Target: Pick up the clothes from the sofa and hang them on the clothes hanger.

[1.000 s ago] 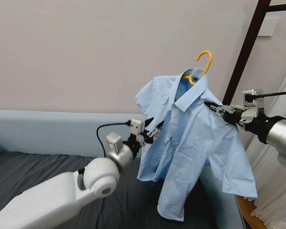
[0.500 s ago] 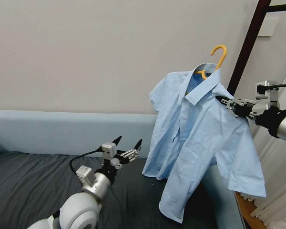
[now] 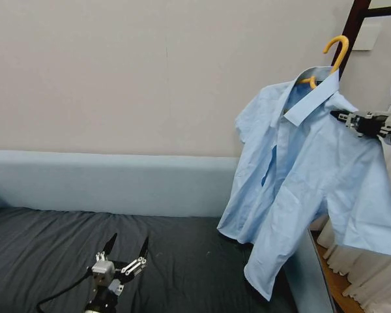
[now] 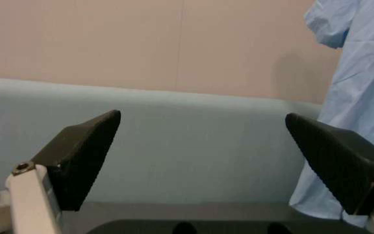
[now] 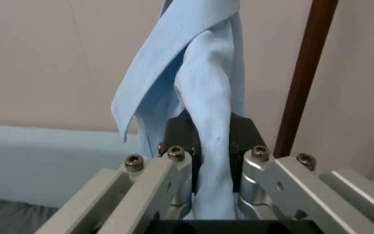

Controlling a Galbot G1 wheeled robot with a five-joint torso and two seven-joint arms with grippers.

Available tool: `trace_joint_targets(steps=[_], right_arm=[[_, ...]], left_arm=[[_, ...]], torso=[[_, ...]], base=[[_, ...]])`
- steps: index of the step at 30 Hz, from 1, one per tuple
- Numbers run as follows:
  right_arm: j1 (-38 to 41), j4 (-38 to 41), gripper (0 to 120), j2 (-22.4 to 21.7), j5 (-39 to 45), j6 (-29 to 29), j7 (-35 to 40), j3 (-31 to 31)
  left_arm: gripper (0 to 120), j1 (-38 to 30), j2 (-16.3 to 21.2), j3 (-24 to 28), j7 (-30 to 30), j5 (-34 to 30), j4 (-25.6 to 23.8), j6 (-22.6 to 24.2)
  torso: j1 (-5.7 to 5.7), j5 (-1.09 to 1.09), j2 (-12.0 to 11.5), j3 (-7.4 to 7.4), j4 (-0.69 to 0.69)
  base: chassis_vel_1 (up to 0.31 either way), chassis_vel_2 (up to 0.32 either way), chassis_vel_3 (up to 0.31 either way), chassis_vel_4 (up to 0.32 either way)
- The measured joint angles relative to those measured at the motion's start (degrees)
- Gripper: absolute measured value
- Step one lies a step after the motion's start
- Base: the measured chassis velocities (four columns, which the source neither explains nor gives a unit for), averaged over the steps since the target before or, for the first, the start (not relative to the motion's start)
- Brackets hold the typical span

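A light blue short-sleeved shirt [image 3: 300, 176] hangs on a yellow hanger [image 3: 333, 53] held high at the right, above the sofa's end. My right gripper [image 3: 344, 119] is shut on the shirt's shoulder; in the right wrist view the blue cloth [image 5: 210, 122] is pinched between its fingers [image 5: 242, 134]. The dark wooden pole of the clothes rack [image 3: 352, 26] rises just behind the hanger's hook. My left gripper [image 3: 124, 251] is low over the dark sofa seat, open and holding nothing. In the left wrist view its fingertips [image 4: 86, 151] stand wide apart, with the shirt [image 4: 352, 87] beside them.
The sofa has a dark grey seat [image 3: 45, 248] and a pale blue backrest [image 3: 98, 182] against a plain wall [image 3: 117, 72]. White curtain folds [image 3: 368, 274] hang at the lower right, beyond the sofa's arm [image 3: 313, 274]. The rack pole [image 5: 304, 73] stands close by the right gripper.
The right gripper has carried the shirt and hanger up and to the right, toward the rack pole. The left arm has let go, dropped low and drawn back over the sofa seat.
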Motion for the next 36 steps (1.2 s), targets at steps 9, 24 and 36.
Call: trace_joint_targets(steps=[9, 24, 36], right_arm=[[0.27, -2.92, 8, -1.49, -0.02, -1.23, 1.29, 1.93], [1.0, -11.07, 8, -4.52, -1.41, -11.42, 13.29, 3.47], [0.96, -23.69, 8, -3.88, -28.01, -8.29, 0.67, -9.36]], left_arm=[[100, 2.01, -1.73, -0.52, -0.61, 1.76, 0.09, -0.22], [100, 1.5, -1.56, -0.16, -0.78, 1.37, 0.02, 0.17], [100, 1.38, -1.49, -0.08, -0.83, 1.27, -0.02, 0.25]], torso=[[0.0, -0.01, 0.0, 0.0, -0.01], [0.01, -0.03, 0.0, 0.0, -0.01], [0.01, 0.0, -0.01, 0.01, 0.01]], base=[[0.0, 0.0, 0.0, 0.0], [0.0, 0.0, 0.0, 0.0], [0.0, 0.0, 0.0, 0.0]])
